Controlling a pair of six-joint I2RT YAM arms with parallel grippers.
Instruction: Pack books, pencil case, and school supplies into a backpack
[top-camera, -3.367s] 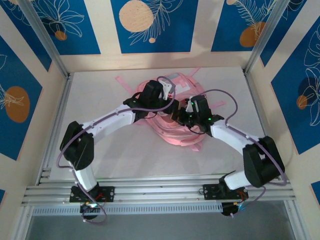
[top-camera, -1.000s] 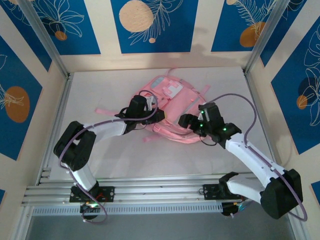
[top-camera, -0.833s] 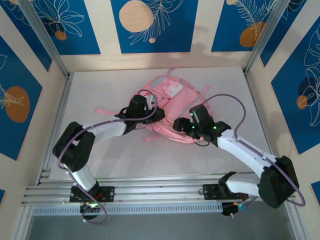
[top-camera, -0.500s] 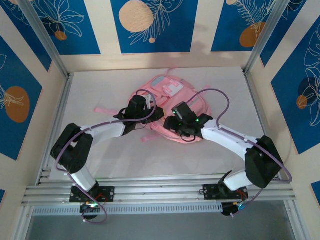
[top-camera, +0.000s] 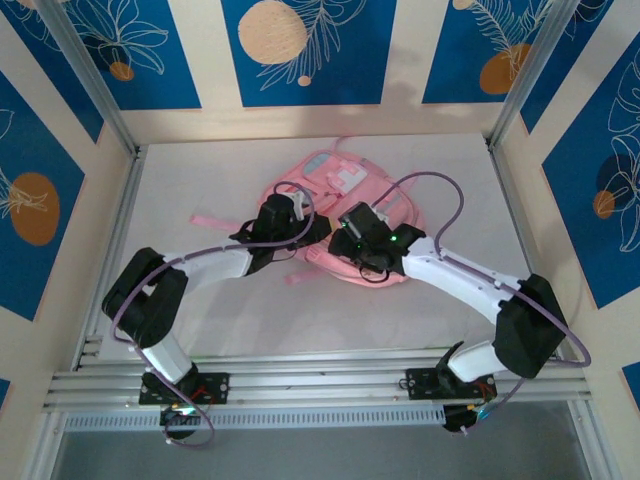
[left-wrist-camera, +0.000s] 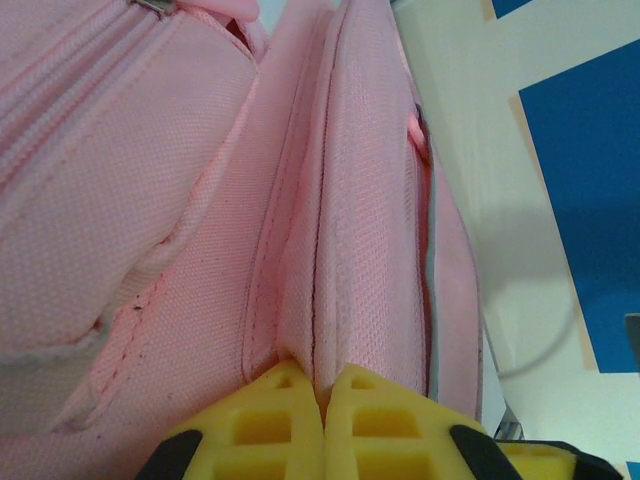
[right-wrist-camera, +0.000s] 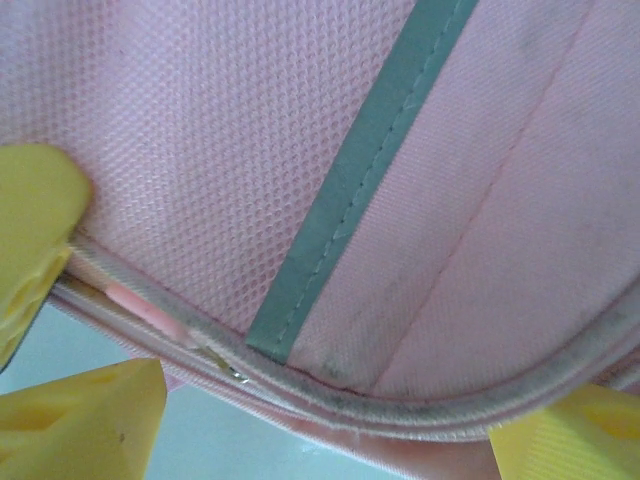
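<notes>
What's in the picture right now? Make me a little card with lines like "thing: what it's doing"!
backpack: pink, lying on the white table, with both arms reaching onto it
left gripper: shut, pinching a fold of the backpack's fabric
right gripper: open, its yellow fingers spread along the backpack's rounded edge
grey stripe: sewn slantwise across the pink panel, ending at that edge

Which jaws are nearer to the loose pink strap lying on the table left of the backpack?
Left. The left jaws pinch the backpack fabric right of the strap; the right jaws sit farther right, open over the backpack's near edge.
</notes>
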